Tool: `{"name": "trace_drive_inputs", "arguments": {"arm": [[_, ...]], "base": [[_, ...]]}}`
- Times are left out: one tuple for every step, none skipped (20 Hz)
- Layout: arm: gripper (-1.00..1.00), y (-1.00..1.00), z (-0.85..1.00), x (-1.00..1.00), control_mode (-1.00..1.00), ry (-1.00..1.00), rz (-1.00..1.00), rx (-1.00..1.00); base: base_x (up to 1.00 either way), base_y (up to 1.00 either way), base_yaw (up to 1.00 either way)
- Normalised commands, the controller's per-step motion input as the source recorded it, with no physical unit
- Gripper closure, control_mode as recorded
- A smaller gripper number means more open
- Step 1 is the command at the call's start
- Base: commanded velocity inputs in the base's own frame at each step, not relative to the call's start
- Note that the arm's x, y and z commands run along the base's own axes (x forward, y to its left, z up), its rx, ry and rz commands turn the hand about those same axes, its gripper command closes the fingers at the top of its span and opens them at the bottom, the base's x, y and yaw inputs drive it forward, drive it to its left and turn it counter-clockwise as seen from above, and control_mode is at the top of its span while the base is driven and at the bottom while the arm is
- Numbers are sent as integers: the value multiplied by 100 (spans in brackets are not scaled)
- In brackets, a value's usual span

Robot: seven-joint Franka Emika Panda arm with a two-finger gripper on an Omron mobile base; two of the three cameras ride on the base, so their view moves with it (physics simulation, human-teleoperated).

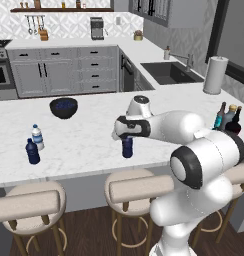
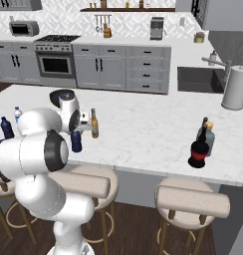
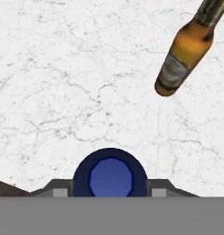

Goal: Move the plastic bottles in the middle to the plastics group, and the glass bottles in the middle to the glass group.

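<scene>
A stubby navy-blue plastic bottle [image 3: 110, 176] stands upright near the counter's front edge, and my gripper [image 3: 110, 192] is shut on it from above, a finger against each side. The gripper [image 1: 127, 141] hangs from the arm reaching left over the bottle [image 1: 127, 149]. A slim amber glass bottle [image 2: 94, 123] stands just beyond it, also upright [image 3: 185, 57]. At far left sit the plastics group's navy bottle [image 1: 32, 151] and water bottle [image 1: 37, 136]. At far right a squat dark red-labelled bottle [image 2: 198, 153] stands against the teal bottle [image 2: 202, 128] and the gold-capped grey-blue bottle [image 2: 209, 138].
A dark bowl [image 1: 63, 107] sits on the white marble counter [image 1: 89, 140] at the back left. A paper towel roll [image 1: 215, 75] and the sink [image 1: 169, 72] are at the back right. Padded stools [image 1: 139, 187] line the counter's near edge.
</scene>
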Motion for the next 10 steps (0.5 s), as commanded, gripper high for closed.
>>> {"name": "trace_drive_inputs", "arguments": {"arm": [[100,100,16,0,-100,0,11,0],[100,100,19,0,-100,0,10,0],[100,94,28,0,-100,0,10,0],[100,86,33,0,-100,0,10,0],[100,78,31,0,-100,0,11,0],[100,68,26,0,-100,0,13,0],[100,54,33,0,-100,0,14,0],[100,55,47,-1,-100,0,13,0],[100,56,50,0,-100,0,11,0],[100,44,49,-5,-100,0,11,0]], "base": [[0,0,0],[0,0,0],[0,0,0],[0,0,0],[0,0,0],[0,0,0],[0,0,0],[0,0,0],[0,0,0],[0,0,0]]}}
